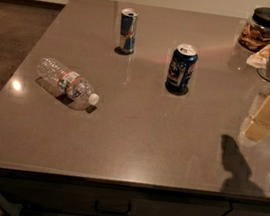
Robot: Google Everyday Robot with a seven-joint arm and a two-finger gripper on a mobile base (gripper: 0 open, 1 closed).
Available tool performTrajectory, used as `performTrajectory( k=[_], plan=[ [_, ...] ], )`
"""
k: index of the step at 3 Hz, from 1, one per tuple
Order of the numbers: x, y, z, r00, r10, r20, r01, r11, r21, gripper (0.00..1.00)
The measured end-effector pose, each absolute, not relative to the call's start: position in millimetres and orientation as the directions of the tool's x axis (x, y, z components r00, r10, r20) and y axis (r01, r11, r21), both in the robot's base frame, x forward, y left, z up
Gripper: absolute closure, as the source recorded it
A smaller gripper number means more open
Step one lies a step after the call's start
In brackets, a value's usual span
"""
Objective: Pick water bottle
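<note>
Hand (266, 120) hangs at right, water bottle (67, 81) lies left, blue can (181, 69) beyond.

We note a kitchen: grey stone counter (134, 145), drawers (110, 205) under its near edge, lidded food jar (262, 30) at far-right corner; gripper (264, 122) over right edge.

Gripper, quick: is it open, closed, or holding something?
The gripper, at the right edge over the counter: it is open. The water bottle lies apart, not held.
</note>
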State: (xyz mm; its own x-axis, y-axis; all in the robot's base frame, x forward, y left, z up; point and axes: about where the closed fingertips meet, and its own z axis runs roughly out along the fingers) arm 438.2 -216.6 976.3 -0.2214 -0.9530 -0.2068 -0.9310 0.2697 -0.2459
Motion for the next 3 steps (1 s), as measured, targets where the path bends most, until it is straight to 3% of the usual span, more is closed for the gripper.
performTrajectory(
  k=[1,3],
  plan=[
    [438.2,-216.6,976.3,-0.221,-0.953,-0.207,-0.931,0.27,-0.246,0.0],
    [467.0,-180.8,957.7,-0.236,-0.931,-0.278,-0.953,0.277,-0.12,0.0]
  ],
)
